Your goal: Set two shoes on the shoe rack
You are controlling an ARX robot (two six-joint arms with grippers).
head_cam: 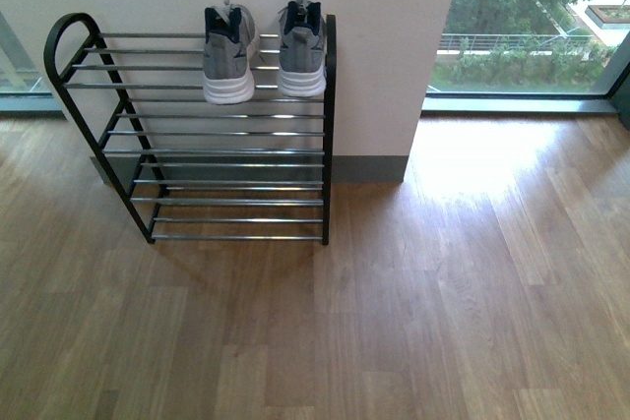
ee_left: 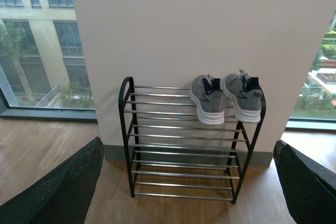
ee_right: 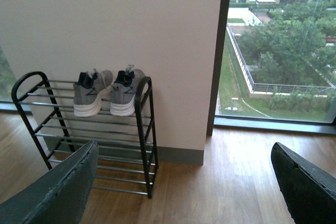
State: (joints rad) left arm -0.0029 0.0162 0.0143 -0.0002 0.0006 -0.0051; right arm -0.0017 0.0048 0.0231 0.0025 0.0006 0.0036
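Note:
Two grey knit shoes with white soles stand side by side, heels toward me, on the top tier of the shoe rack point(head_cam: 231, 151): one shoe point(head_cam: 227, 58) on the left, the other shoe point(head_cam: 301, 49) by the rack's right end. Both also show in the left wrist view, shoe point(ee_left: 206, 99) and shoe point(ee_left: 243, 95), and in the right wrist view, shoe point(ee_right: 89, 94) and shoe point(ee_right: 125, 92). My left gripper point(ee_left: 186, 187) is open and empty, well back from the rack point(ee_left: 184, 148). My right gripper point(ee_right: 184, 187) is open and empty, back from the rack point(ee_right: 86, 135).
The rack stands against a white wall pillar point(head_cam: 384, 56) on a wooden floor point(head_cam: 413, 322). Floor-to-ceiling windows point(head_cam: 532, 27) flank the pillar on both sides. The rack's lower tiers carry nothing.

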